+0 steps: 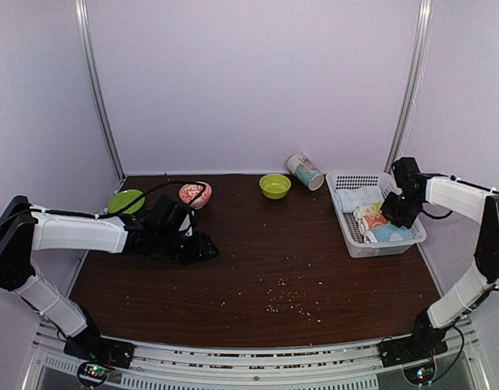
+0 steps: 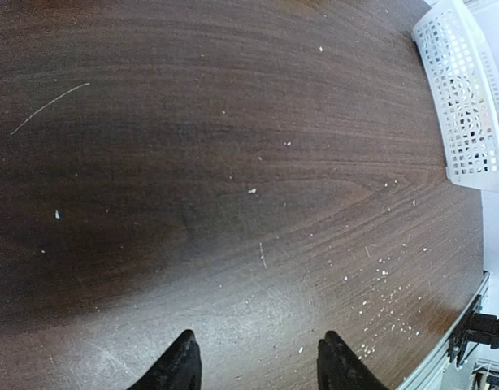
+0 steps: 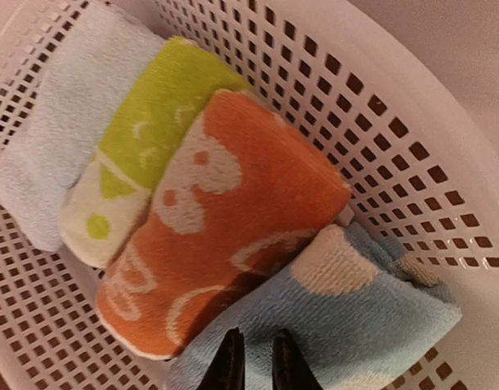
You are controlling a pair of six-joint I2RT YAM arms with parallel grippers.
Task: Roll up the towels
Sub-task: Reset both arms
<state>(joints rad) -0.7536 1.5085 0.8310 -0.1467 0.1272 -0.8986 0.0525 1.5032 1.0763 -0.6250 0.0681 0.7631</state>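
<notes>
Left arm: base at near left edge; elbow folded far out to the left; white forearm reaching rightward, held low; left gripper with fingers set well apart, nothing between them. Right arm: base at near right edge; elbow raised; forearm angled inward; right gripper pointing down, fingers drawn close, a narrow slit between.

Left tool fingers apart over bare dark bench, scattered crumbs; white perforated basket beside bench edge.

Green plate, pink bowl, lime bowl, tipped cup dot the table
</notes>
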